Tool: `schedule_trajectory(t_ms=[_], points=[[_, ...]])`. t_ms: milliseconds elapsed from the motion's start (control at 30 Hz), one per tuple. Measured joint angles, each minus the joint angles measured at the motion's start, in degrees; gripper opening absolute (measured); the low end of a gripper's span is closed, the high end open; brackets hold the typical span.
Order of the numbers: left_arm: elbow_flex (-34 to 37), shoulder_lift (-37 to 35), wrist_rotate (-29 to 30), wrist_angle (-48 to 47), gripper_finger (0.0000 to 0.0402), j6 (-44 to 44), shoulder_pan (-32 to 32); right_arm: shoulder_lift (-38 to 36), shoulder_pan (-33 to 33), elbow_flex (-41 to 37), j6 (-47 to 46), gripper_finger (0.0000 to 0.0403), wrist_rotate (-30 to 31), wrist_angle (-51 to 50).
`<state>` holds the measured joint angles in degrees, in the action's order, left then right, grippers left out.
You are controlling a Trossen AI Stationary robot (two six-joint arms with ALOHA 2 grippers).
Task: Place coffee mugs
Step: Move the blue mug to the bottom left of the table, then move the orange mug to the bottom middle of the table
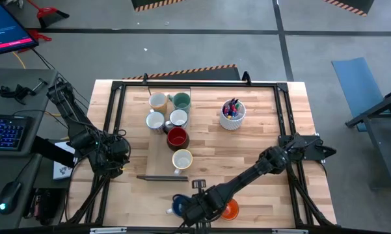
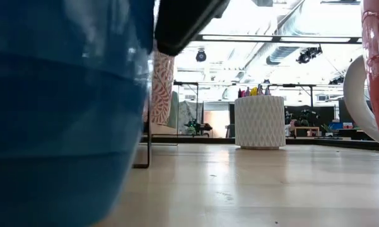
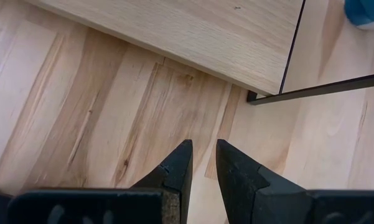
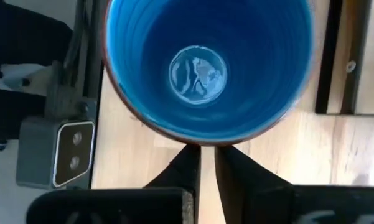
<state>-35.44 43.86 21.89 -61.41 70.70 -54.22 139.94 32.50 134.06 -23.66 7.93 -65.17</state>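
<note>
A blue mug (image 1: 177, 207) stands near the table's near edge and fills the right wrist view (image 4: 205, 68) and the left of the low view (image 2: 57, 113). My right gripper (image 1: 190, 207) is at its side, fingers close together (image 4: 206, 152) just under the rim. An orange mug (image 1: 230, 209) stands right of it. On the tray (image 1: 146, 153) are a red mug (image 1: 176, 137), a teal one (image 1: 181, 101) and several white or cream ones. My left gripper (image 1: 120, 161) hangs slightly open over bare wood (image 3: 202, 149) left of the tray. My right gripper is shut at the blue mug's outer wall just below the rim (image 4: 202, 142), coming from the table's right. The rim hides the fingertips, so which part they have cannot be told. The mug is upright, mouth up; whether it is lifted does not show.
A white cup of coloured pens (image 1: 232, 116) stands right of the tray, far across the table in the low view (image 2: 260, 121). A black frame (image 1: 110, 130) runs round the table. A small camera box (image 4: 59, 152) sits by the near edge beside the blue mug.
</note>
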Motion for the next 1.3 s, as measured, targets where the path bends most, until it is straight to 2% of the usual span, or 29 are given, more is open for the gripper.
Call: schedule_trajectory(t_ms=[367,900,1300], points=[[0.0,0.0,0.31,0.0,0.0062,-0.44,0.01,0.98,-2.26,0.0,5.95,0.0026,-2.72,6.86],[0.01,0.0,0.39,0.0,0.0062,-0.44,0.01,1.18,-4.51,0.0,12.85,0.0026,-3.42,15.15],[0.0,0.02,0.38,0.04,0.0062,-0.44,0.01,-0.06,-5.26,0.9,12.27,0.0026,-4.63,7.87]])
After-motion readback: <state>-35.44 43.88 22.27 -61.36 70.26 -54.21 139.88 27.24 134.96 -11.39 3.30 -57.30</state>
